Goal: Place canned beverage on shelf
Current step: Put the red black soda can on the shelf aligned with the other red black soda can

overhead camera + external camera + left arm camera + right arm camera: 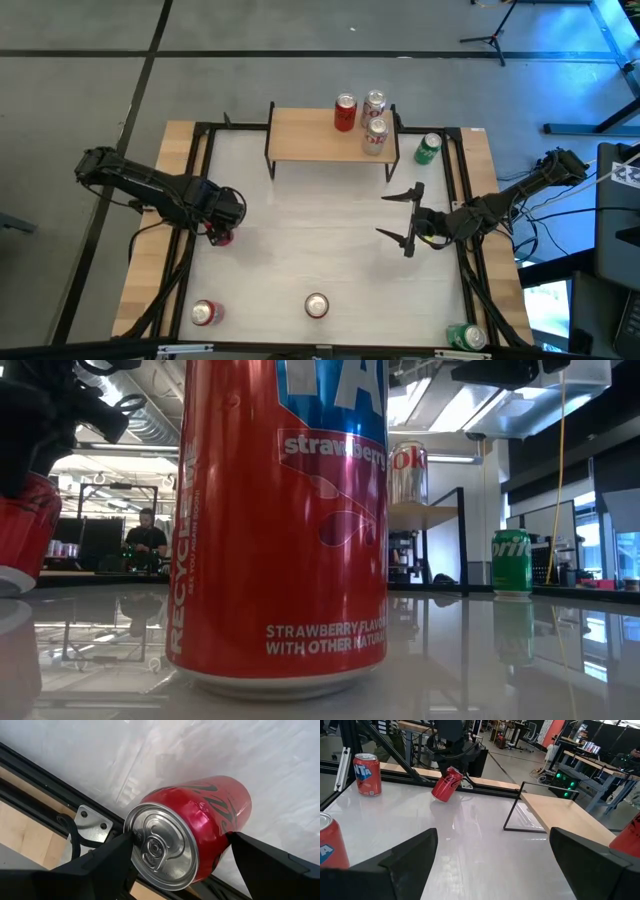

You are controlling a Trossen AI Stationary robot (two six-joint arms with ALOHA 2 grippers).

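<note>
- Gripping a red cola can (200, 827), the left gripper (222, 228) had one dark finger on each side of it; the can hung tilted, its silver top toward the wrist camera, over the white table (320, 230) well in front of the shelf (330, 137) and off toward the shelf's left end.
- Whether the can's lower edge touched the table could not be told.
- The right gripper (410, 218) hovered in front of the shelf's right end, its fingers spread wide with nothing between them.
- The shelf stood at the far edge of the table, its light-wood top on thin black legs.
- Three cans stood upright on the shelf's right half: one red can (345, 112) and two silver cans (375, 103), (376, 137), close together.
- One green can (428, 148) stood on the table just beside the shelf's right end.
- Three more cans stood at the near edge, far from the shelf: a red-and-blue strawberry can (283, 520) straight out from it, a second red can (205, 313) out from its left end, and another green can (467, 336) out past its right end.
- That made eight cans in all: three on the shelf, four on the table, one in the left gripper.
- One person (146, 538) showed in the room behind the table.
</note>
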